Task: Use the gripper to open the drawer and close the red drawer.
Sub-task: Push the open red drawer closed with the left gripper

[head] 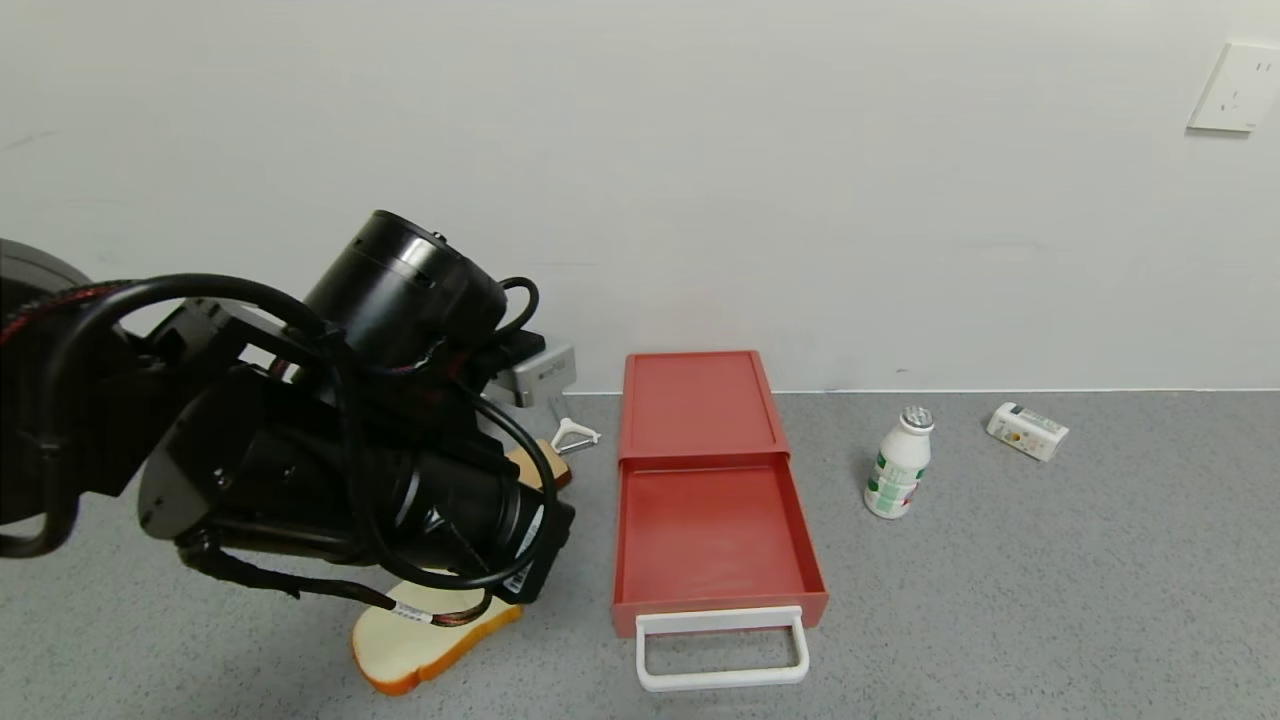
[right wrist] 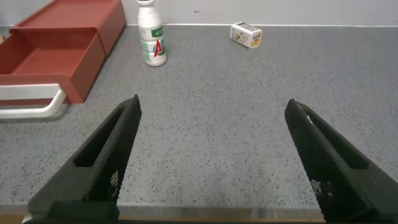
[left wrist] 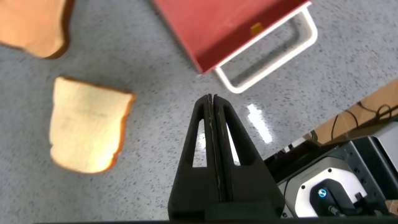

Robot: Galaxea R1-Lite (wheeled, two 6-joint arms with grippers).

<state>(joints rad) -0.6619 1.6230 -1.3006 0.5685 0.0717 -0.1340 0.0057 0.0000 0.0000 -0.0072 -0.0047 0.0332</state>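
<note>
Bread slice (head: 420, 650) half under left arm; small carton's (head: 1027, 431) print illegible.

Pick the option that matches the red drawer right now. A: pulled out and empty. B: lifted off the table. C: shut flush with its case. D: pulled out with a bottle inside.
A: the red drawer stands pulled out of its case with a bare tray, white handle toward the robot.

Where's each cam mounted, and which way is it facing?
Head: on the robot's head, looking down at the open red drawer; left arm shows.
Left wrist: above the counter, over the shut left gripper, seeing a bread slice.
Right wrist: low, looking across the counter through the open right gripper at a bottle.
All three share the drawer's white handle.
</note>
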